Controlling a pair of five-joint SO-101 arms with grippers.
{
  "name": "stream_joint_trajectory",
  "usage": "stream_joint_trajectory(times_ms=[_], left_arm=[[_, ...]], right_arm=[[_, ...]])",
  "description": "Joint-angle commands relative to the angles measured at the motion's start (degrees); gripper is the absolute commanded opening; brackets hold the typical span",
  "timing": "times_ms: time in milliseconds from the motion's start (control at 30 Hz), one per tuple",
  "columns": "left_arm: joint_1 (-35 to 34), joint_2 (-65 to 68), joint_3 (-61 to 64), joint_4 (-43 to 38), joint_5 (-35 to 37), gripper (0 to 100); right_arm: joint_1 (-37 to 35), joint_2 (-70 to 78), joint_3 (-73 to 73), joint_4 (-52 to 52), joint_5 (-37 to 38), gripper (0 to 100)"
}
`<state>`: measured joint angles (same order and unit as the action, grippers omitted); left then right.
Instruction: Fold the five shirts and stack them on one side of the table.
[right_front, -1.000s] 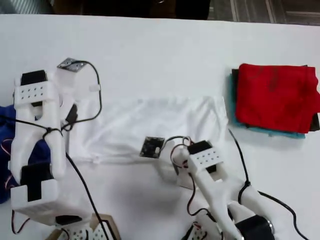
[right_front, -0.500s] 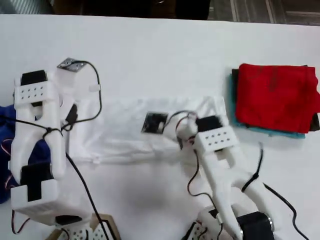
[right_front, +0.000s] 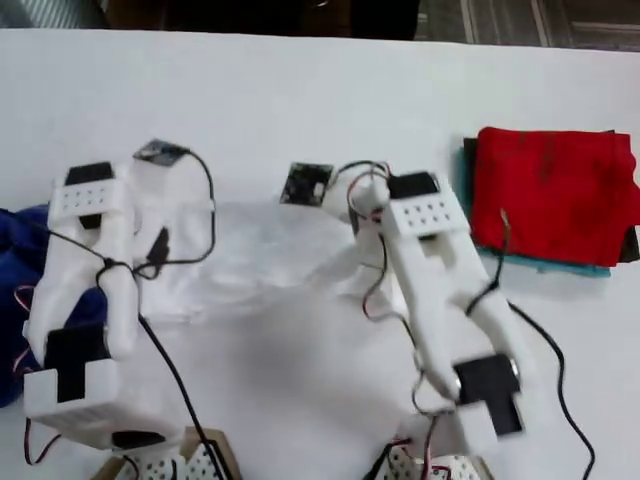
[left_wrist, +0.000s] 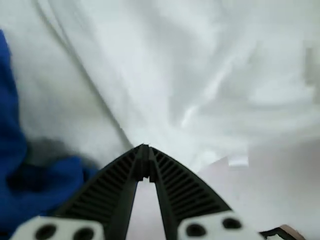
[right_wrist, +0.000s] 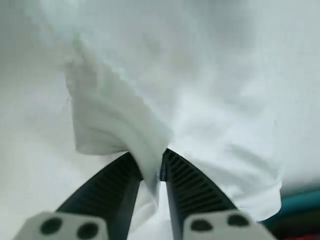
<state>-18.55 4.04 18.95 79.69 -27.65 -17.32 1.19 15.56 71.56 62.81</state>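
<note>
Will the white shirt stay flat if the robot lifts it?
Probably not: the thin white cloth shirt bunches and droops where the right gripper pinches it, so it looks floppy. It seems light too, since one small pinch raises a fold.

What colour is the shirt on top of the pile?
The top shirt is red, clearest in the high view.
</note>
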Motion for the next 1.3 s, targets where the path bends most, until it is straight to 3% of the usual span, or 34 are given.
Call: stream_joint_trajectory(times_ms=[0,200,333,433,667,767,900,1033,1167,1267], left_arm=[[2.1,-1.1,1.4,-2.0,1.8,3],[6.1,-1.1,1.9,-2.1,4.5,3],[8.3,-0.8,2.6,-4.0,7.5,3],[8.3,-0.9,7.1,-9.9,7.6,3],[8.1,-0.9,17.1,-22.9,7.6,3],[8.0,-1.1,17.7,-23.6,7.7,3],[8.0,-1.1,17.7,-23.7,8.4,3],[8.0,-1.1,17.9,-25.1,11.6,3],[8.0,-1.2,18.0,-25.1,11.4,3],[8.0,-1.2,18.0,-25.1,11.5,3]], right_arm=[[0.5,6.4,-9.1,0.3,0.2,2.0],[0.5,16.5,-18.3,2.6,0.1,2.8],[0.6,20.9,-22.5,5.8,-0.8,12.5],[1.8,21.5,-26.7,7.4,-2.7,17.0],[6.3,21.5,-41.0,11.5,-12.1,10.0],[7.3,21.4,-45.5,17.6,-17.2,1.7],[6.4,20.2,-48.8,28.7,-18.6,2.2],[5.3,11.6,-42.2,29.7,-18.7,2.3],[2.2,0.6,-25.5,28.3,-18.6,2.3],[1.8,-4.8,-11.0,17.6,-18.7,2.3]])
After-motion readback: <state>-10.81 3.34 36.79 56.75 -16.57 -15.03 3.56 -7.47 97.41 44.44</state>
